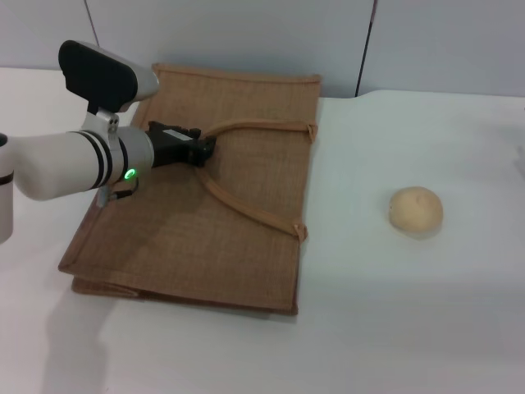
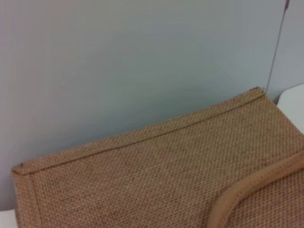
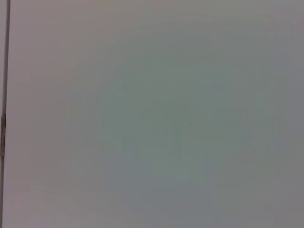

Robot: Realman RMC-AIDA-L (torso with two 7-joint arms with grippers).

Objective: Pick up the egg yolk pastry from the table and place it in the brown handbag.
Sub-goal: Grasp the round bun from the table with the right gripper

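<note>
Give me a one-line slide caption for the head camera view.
Left tool at a handle of the flat-lying brown handbag; egg yolk pastry sits apart on the white table.

Camera arrangement: one head view, two wrist views.
Head view looks down on the table point(image 1: 426, 328); left wrist closely shares the brown handbag point(image 1: 238, 189) point(image 2: 156, 180); right wrist faces a blank wall point(image 3: 152, 114).

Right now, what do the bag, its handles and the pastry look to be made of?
Bag: coarse woven jute or burlap, matte tan, open weave clear in the left wrist view. Handles: smooth lighter-brown strap, perhaps leather or padded webbing. Pastry: baked dough, pale beige, dull, faintly cracked dome. The left gripper is at the handles.
</note>
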